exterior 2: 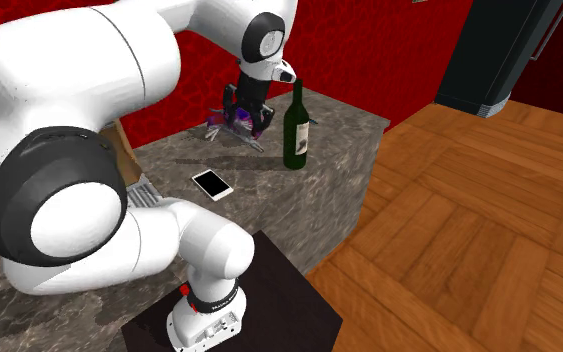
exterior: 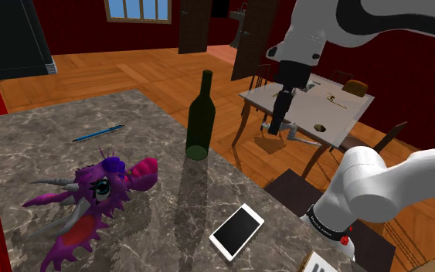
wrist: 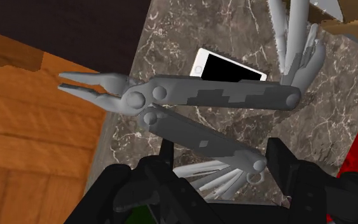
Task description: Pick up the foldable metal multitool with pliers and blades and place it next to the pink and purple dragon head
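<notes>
Home, dining area: red walls and a window are enclosing parquet floor; dining table is standing beyond marble counter carrying wine bottle.

a grey-brown marble table with pale veins carries several things. a pink and purple dragon head lies toward the shoulder view's left, its horns and spikes spread on the stone. a blue pen lies flat beyond it, apart from it. a dark green bottle stands upright near the table's right edge in that view, its shadow falling across the marble. a white phone with a black screen lies face up by the same edge, apart from the bottle.
</notes>
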